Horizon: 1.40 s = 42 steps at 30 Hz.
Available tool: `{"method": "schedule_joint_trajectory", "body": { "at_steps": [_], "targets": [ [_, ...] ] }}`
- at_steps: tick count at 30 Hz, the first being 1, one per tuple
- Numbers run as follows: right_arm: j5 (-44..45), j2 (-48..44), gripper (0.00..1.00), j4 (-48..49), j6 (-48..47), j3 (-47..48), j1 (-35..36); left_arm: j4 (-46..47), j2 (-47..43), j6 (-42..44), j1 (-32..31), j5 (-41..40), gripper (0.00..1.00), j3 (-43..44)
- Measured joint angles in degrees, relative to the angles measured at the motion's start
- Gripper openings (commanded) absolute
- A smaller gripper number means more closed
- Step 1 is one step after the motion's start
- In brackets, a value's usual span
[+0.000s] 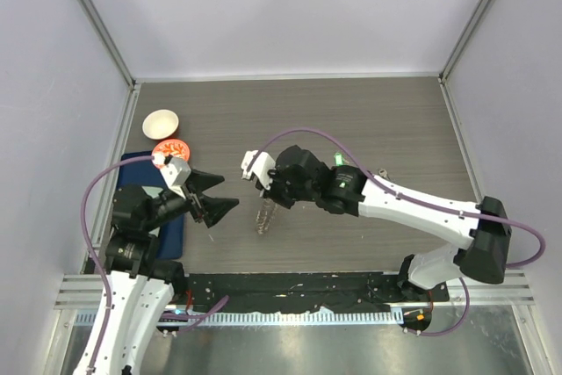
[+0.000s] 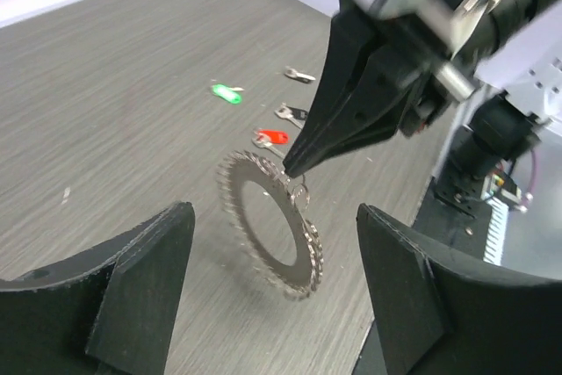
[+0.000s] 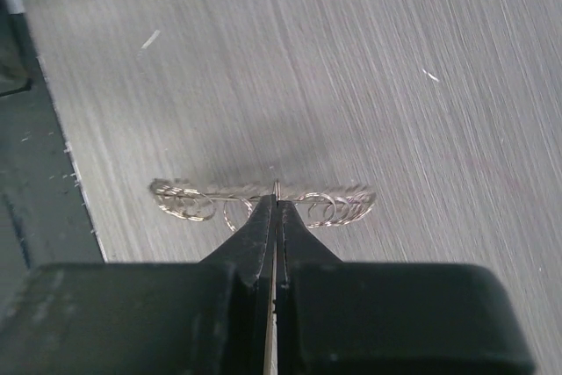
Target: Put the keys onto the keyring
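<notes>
The keyring, a flat grey ring with a jagged edge and small wire loops, hangs on edge well above the table. My right gripper is shut on its upper rim. In the top view the keyring dangles below the right gripper. My left gripper stands open, its wide jaws facing the ring from a short way off, touching nothing. On the table beyond lie the keys: a green one, a red one, a black one and one more.
A white bowl and an orange bowl stand at the back left, by a dark blue mat under the left arm. The right arm stretches across the table's middle. The black table edge lies close to the ring.
</notes>
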Motion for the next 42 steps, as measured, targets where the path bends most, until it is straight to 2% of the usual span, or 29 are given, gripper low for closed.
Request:
{"method": "schedule_joint_trajectory", "body": {
  "at_steps": [7,12,17,23,30,35,42],
  "targets": [
    [-8.9,-6.7,0.01,0.7,-3.5,-4.0,-0.1,3.3,2.8,0.3,-5.6,4.3,0.72,-3.5],
    [-13.7,-10.6,0.01,2.7,-5.3,-10.5,-0.1,4.8,8.0,0.8,-10.9,2.9,0.62,-3.1],
    [-15.6,-11.5,0.01,3.4,-6.1,-11.9,-0.1,4.5,14.3,4.0,-17.4,-0.1,0.48,0.0],
    [-16.0,-13.7,0.01,6.2,-6.4,-13.7,-0.1,-0.9,20.4,12.4,-22.8,-3.3,0.49,4.3],
    [-15.8,-14.3,0.01,8.5,-6.4,-14.8,-0.2,-5.0,17.1,18.4,-23.6,-4.1,0.46,3.9],
    [-16.2,-14.3,0.01,9.3,-6.4,-15.0,-0.2,-3.9,14.2,20.6,-23.9,-2.6,0.39,1.7],
    [-17.2,-14.3,0.01,9.9,-6.4,-15.0,-0.2,-2.5,17.4,21.5,-24.0,-0.3,0.26,1.6]
  ]
}}
